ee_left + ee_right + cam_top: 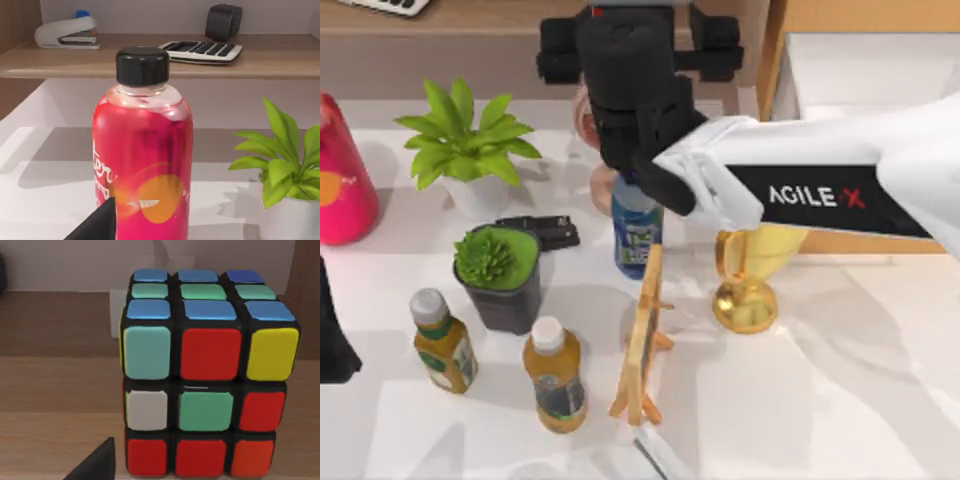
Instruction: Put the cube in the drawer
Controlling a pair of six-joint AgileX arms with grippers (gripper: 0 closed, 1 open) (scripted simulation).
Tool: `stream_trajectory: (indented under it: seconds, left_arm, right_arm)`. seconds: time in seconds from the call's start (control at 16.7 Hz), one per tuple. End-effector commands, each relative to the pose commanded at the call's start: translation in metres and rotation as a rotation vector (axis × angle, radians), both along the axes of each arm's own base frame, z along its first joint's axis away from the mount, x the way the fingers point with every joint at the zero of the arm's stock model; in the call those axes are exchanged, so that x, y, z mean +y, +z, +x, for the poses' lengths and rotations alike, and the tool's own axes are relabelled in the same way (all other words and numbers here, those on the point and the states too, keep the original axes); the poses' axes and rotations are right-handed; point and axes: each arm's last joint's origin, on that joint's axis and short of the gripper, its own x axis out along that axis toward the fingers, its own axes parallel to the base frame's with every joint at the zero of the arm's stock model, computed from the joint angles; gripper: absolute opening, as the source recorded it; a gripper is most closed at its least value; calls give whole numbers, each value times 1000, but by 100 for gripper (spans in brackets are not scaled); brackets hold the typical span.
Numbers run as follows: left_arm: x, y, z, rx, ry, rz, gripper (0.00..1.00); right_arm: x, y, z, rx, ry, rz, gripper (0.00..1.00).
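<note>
The cube (207,375), a black-gridded puzzle cube with red, green, blue, yellow and white squares, stands on a brown wooden surface close in front of the right wrist camera. One black finger (95,465) of the right gripper shows beside it, apart from its lower corner. In the top view my right gripper (638,45) is open over the back shelf (450,25) and hides the cube beneath it. The drawer (775,60), light wood with a white inside, lies open at the back right, just right of that gripper. My left gripper (332,335) is parked at the left edge.
A pink bottle (345,175) and a leafy plant (470,150) stand at the back left. A succulent pot (500,275), two yellow bottles (442,340), a blue bottle (638,235), a wooden easel (645,335) and a gold trophy (748,285) crowd the middle.
</note>
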Motion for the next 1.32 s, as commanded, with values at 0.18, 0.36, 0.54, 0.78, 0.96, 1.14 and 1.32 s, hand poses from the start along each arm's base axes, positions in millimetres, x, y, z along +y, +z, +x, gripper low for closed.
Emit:
stream_trajectory:
  seconds: [0.18,0.36,0.54,0.78,0.96,1.14,1.32]
  left_arm:
    - [0,0,0,0,0,0,100]
    - [0,0,0,0,0,0,100]
    - [0,0,0,0,0,0,100]
    - [0,0,0,0,0,0,100]
    - [0,0,0,0,0,0,100]
    - [0,0,0,0,0,0,100]
    - [0,0,0,0,0,0,100]
  right_arm:
    - [11,-7,0,-8,5,11,100]
    - [11,-7,0,-8,5,11,100]
    - [9,-8,1,-6,2,8,100]
    - [22,-11,5,-19,7,19,100]
    - [27,-13,22,-16,6,15,100]
    - [18,-11,49,-12,6,13,100]
    - [10,-13,60,-8,5,11,100]
